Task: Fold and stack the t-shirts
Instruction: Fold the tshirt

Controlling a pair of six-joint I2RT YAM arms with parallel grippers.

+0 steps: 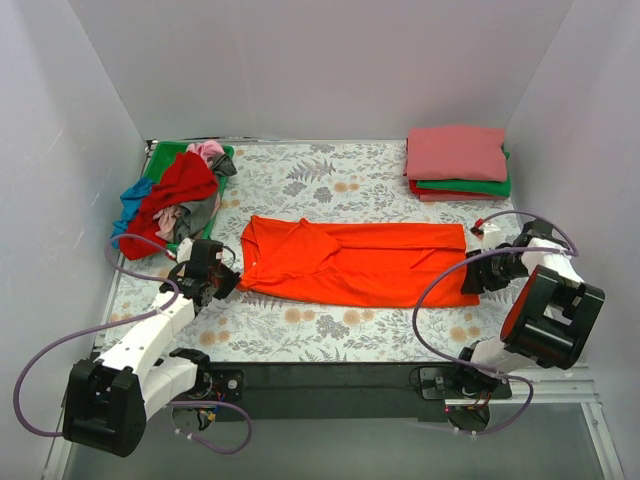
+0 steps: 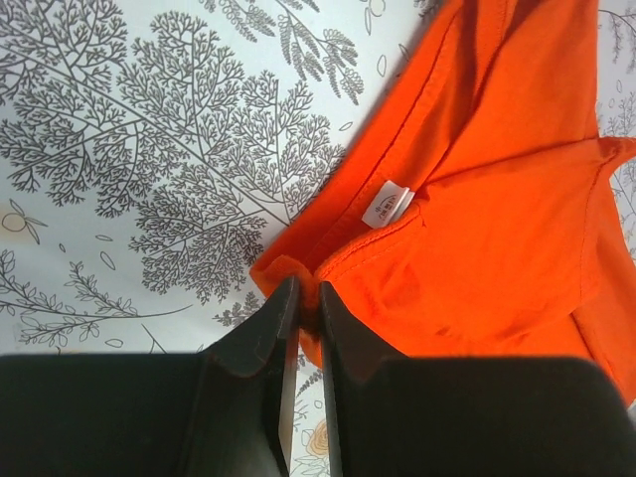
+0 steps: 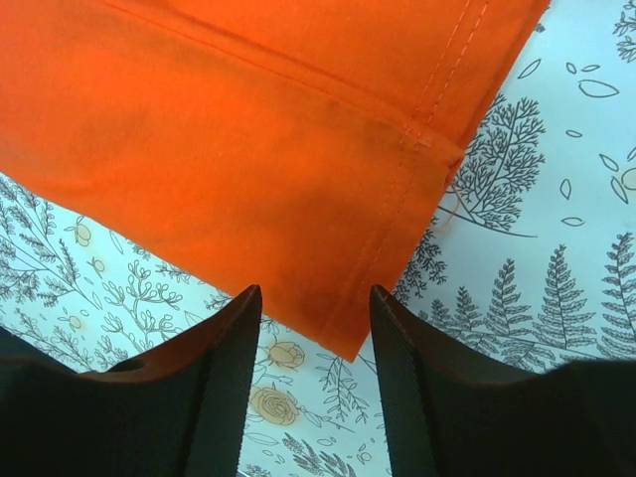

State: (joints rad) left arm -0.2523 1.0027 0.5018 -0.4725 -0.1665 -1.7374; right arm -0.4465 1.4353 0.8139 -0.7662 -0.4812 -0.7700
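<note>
A bright orange-red t-shirt (image 1: 355,260) lies folded lengthwise into a long strip across the middle of the floral table cloth. My left gripper (image 1: 228,281) is shut on its near left corner beside the collar (image 2: 298,268); the white neck label (image 2: 388,206) shows. My right gripper (image 1: 470,278) is open at the strip's near right end, its jaws either side of the hem corner (image 3: 350,343), not touching it. Folded shirts are stacked at the back right, coral pink (image 1: 455,152) on top, green (image 1: 480,187) and red below.
A heap of unfolded shirts lies at the back left: deep red (image 1: 178,188), blue (image 1: 131,200), grey (image 1: 197,218) and light pink (image 1: 209,150). White walls enclose the table. Purple cables loop from both arms.
</note>
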